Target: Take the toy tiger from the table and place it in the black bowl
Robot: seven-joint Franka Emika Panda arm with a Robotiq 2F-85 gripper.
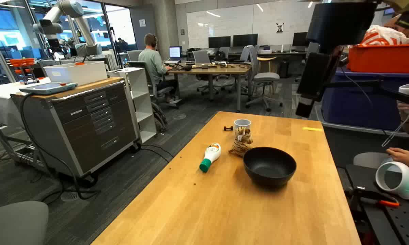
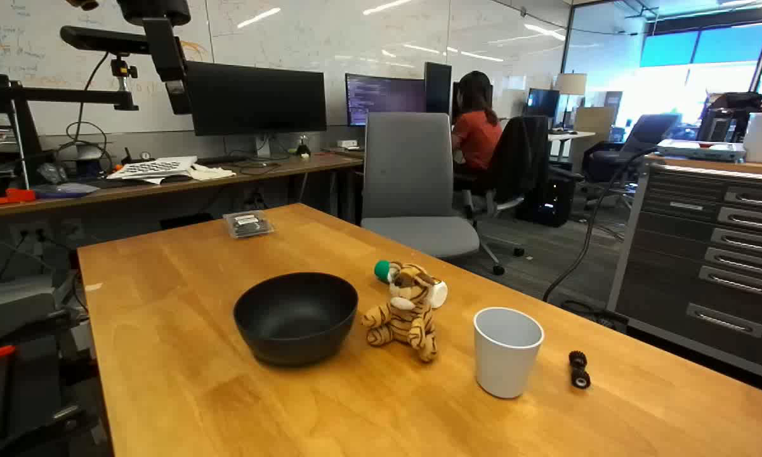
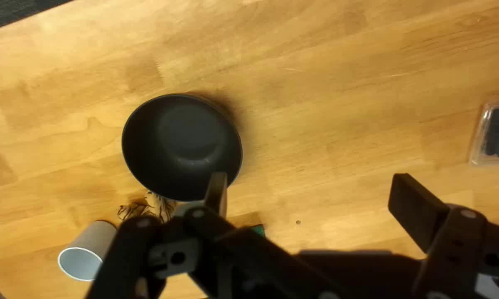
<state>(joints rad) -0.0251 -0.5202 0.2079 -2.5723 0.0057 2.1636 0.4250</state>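
Observation:
The toy tiger (image 1: 241, 146) is tan with dark stripes and sits upright on the table beside the bowl, also seen in an exterior view (image 2: 407, 320). In the wrist view the tiger (image 3: 158, 205) is partly hidden by the bowl's rim and my gripper. The black bowl (image 1: 270, 178) stands upright and empty, in both exterior views (image 2: 295, 352) and the wrist view (image 3: 183, 133). I cannot tell if tiger and bowl touch. My gripper (image 3: 309, 182) is open and empty, high above the table; its tip shows in both exterior views (image 1: 304, 107) (image 2: 179, 95).
A white cup (image 2: 507, 362) and a small black dumbbell-shaped piece (image 2: 578, 369) stand near the tiger. A white bottle with a green cap (image 1: 211, 154) lies on the table (image 1: 224, 211). A clear plastic box (image 2: 247, 223) lies at another table edge.

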